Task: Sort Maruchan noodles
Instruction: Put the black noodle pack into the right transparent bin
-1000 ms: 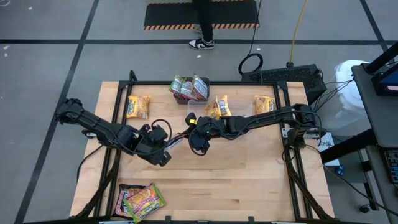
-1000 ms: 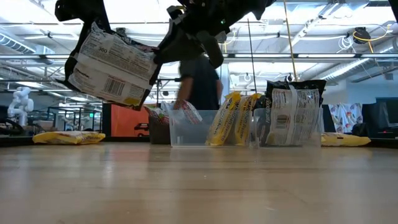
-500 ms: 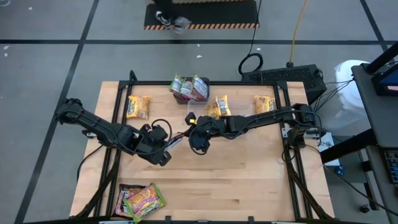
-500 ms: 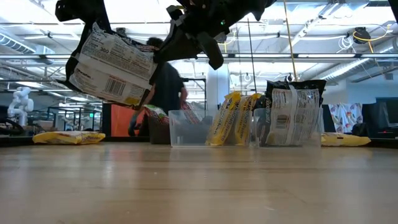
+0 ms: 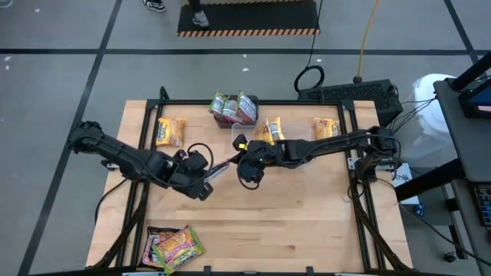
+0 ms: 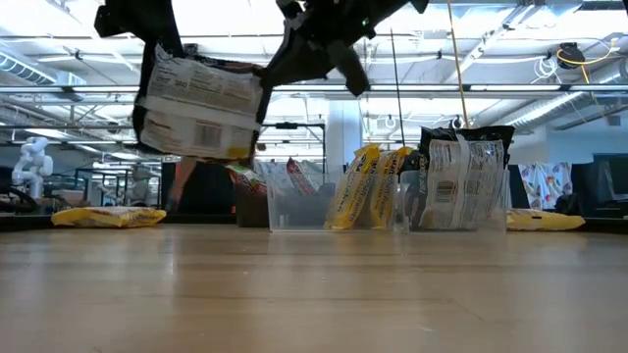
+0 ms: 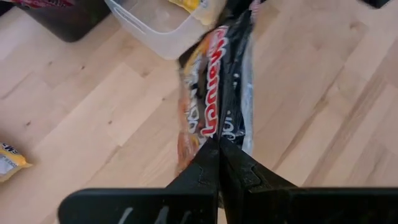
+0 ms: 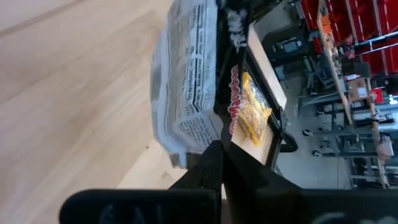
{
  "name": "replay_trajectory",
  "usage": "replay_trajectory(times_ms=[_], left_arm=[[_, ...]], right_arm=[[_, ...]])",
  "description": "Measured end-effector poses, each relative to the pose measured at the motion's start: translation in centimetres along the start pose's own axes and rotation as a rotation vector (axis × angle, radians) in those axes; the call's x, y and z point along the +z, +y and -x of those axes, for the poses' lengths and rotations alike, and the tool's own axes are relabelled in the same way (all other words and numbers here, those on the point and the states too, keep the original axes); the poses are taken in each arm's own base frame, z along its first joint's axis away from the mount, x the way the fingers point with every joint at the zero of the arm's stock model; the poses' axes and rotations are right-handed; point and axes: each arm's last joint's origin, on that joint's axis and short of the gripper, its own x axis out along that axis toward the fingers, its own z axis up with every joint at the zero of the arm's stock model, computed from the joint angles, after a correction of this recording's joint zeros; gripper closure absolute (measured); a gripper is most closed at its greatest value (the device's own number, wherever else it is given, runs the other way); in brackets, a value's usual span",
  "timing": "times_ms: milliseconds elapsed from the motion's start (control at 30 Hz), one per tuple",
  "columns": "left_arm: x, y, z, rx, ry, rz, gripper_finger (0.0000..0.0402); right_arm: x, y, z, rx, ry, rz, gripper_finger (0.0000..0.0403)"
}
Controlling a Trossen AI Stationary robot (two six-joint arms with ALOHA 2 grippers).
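A grey floor [image 5: 61, 84] crossed by dark lines surrounds the wooden table [image 5: 307, 222]. A hazard-striped mat [image 5: 249, 17] lies beyond it; bright ceiling lights [image 6: 211, 20] glow overhead.

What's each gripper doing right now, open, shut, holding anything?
Left gripper: shut on the dark noodle packet, held above the table.
Right gripper: shut on the same dark noodle packet.

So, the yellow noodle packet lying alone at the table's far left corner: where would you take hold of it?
Come straight down on the yellow packet and pinch one sealed end. It lies flat on the table with bare wood around it, so a sideways approach would likely just push it.
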Motion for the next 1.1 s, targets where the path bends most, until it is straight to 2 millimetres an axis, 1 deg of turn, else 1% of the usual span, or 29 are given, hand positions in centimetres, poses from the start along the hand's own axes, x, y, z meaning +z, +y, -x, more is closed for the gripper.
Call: replay_trajectory(times_ms=[133,267,533,633,833,1000,1100], left_arm=[[0.5,0.4,-0.3,0.016,-0.003,0.010,0.0401],[0.7,0.5,-0.4,0.018,-0.004,-0.003,0.0395],[0.9,0.1,-0.4,-0.019,-0.017,-0.003,0.0366],[1.1,-0.1,-0.4,-0.040,-0.033,-0.043,0.0359],[1.3,-0.4,-0.4,-0.068,-0.055,-0.050,0.0356],[1.3,-0.4,-0.4,-0.066,-0.054,-0.050,0.0355],[1.3,-0.4,-0.4,-0.066,-0.054,-0.052,0.0355]], right_arm=[[0.2,-0.7,1.3,-0.016,-0.011,-0.009,0.0403],[0.2,-0.9,1.8,-0.012,-0.009,-0.026,0.0403],[0.2,-0.9,2.0,-0.009,-0.007,-0.025,0.0403],[0.2,-0.9,2.0,-0.011,-0.007,-0.026,0.0403],[0.2,-0.9,2.0,-0.015,0.000,-0.025,0.0403],[0.0,-1.0,2.0,-0.059,0.060,-0.001,0.0403],[-0.1,-1.2,2.4,-0.083,0.099,0.012,0.0403]])
